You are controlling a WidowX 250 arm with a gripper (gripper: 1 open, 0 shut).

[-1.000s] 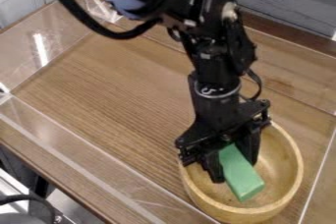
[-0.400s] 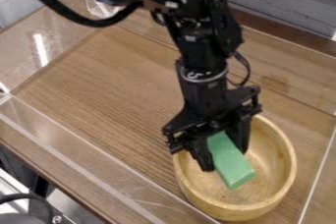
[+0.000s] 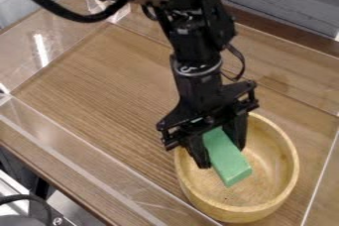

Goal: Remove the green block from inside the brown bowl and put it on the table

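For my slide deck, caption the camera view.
Black robot arm's jaws gripping a flat green block inside a round light-brown wooden bowl.

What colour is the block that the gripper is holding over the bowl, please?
The block is plain green, seen in the camera view.

The brown wood-grain counter [image 3: 99, 96] with darker streaks fills most of the view, its surface running from the near edge back to the far side. Low clear plastic walls [image 3: 93, 161] edge it, catching pale glints. Directly on it, near one corner, rests the round, shallow, light-brown wooden bowl [image 3: 276, 196] with a thick rim, just beside what looks like the clear side wall.
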